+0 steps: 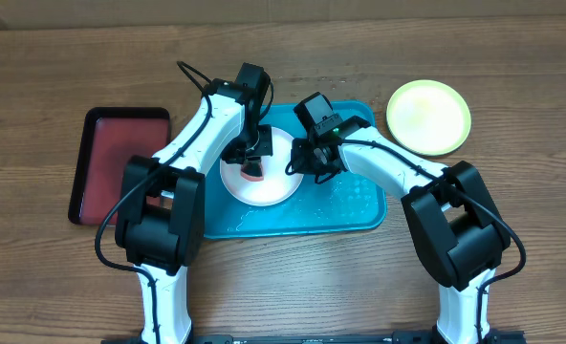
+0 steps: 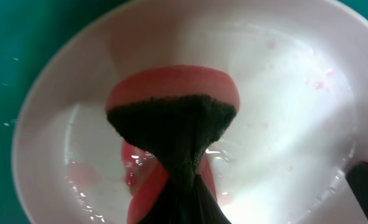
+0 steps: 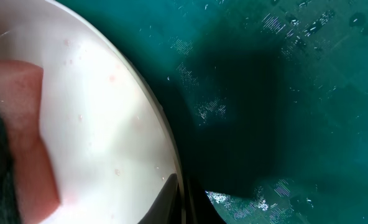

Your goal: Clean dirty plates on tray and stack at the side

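White round plastic plate (image 1: pixel 279 189) sits on turquoise rectangular plastic tray (image 1: pixel 352 208), toward its 9 o'clock end. L gripper (image 1: pixel 250 156) pinches red foam sponge (image 2: pixel 171 90), dark scour face up, foam side squashed onto the wet, glossy surface. R gripper (image 1: pixel 300 164) clamps the rim at 3 o'clock. Risk: slick thin rim slips out w/ hard scrubbing, and plate skates on the wet tray. Faint pink smears show.

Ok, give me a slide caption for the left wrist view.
Close-up: pink sponge with dark scouring pad on top pressed onto the wet, pink-flecked white plate sitting in the turquoise tray.
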